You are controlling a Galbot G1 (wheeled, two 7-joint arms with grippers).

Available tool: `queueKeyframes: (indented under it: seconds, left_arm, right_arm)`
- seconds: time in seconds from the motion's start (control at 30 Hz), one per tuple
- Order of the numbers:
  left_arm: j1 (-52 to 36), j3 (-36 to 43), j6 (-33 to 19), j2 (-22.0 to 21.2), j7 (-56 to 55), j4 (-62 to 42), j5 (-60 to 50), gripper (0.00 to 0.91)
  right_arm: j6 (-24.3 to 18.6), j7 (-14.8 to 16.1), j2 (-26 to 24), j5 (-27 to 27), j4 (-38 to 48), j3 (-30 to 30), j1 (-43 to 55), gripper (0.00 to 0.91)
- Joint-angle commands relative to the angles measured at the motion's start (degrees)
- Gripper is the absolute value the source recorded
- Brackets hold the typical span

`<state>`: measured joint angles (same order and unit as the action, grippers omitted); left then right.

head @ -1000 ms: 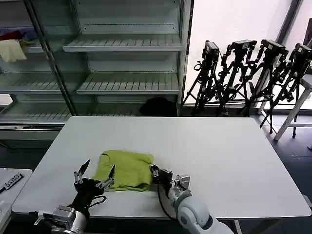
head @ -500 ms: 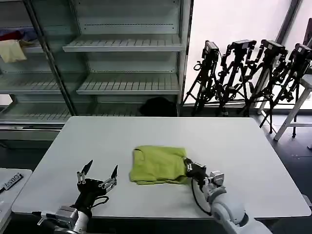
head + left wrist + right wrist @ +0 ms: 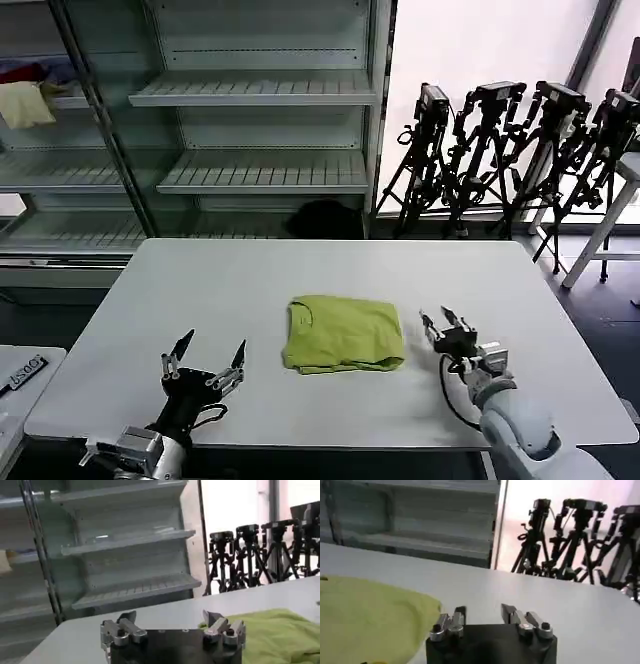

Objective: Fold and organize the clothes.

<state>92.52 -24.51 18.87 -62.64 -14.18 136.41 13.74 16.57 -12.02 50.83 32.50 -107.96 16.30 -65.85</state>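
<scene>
The shirt (image 3: 344, 334) sits folded near the middle of the table (image 3: 330, 270), a neat lime rectangle, flat on the white top. Its long axis runs left to right across the table, and the collar opening shows at its left end. The right gripper (image 3: 447, 325) is just off the shirt's right edge, apart from the cloth, fingers spread and holding nothing; from the right wrist view the yellow-green fabric (image 3: 367, 617) lies beside the parted fingers (image 3: 451, 621), not between them. Over on the other side, the left gripper (image 3: 205, 357) hovers near the table's front edge, well clear of the shirt's left end, wide open and empty, prongs pointing up and away.
</scene>
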Motion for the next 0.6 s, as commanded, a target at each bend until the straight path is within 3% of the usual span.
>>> queueKeyframes:
  seconds: [0.03, 0.2, 0.33, 0.47, 0.6]
  left_arm:
    - [0.16, 1.17, -4.53, 0.1, -0.1, -0.81, -1.36, 0.907]
    - [0.4, 1.84, -7.9, 0.17, -0.47, -2.54, -1.46, 0.907]
    - [1.65, 2.7, -11.41, 0.25, -0.74, -3.62, -1.81, 0.907]
    - [2.56, 2.71, -13.58, 0.6, -1.33, -3.73, -1.61, 0.907]
    - [3.39, 2.56, -14.32, 0.42, -2.15, -3.59, -1.68, 0.907]
  right_arm:
    - [-4.04, -8.74, -2.71, -1.12, -16.79, 20.71, -24.87, 0.907]
    - [-8.12, -15.46, -0.18, -4.48, -25.19, 25.56, -41.73, 0.907]
    - [-16.72, -24.42, 4.58, -19.24, -30.64, 19.87, -54.32, 0.907]
    - [-24.98, -27.66, 6.78, -27.59, -31.92, 15.0, -58.06, 0.907]
    - [-30.22, -27.3, 7.7, -32.37, -31.59, 12.61, -56.99, 0.907]
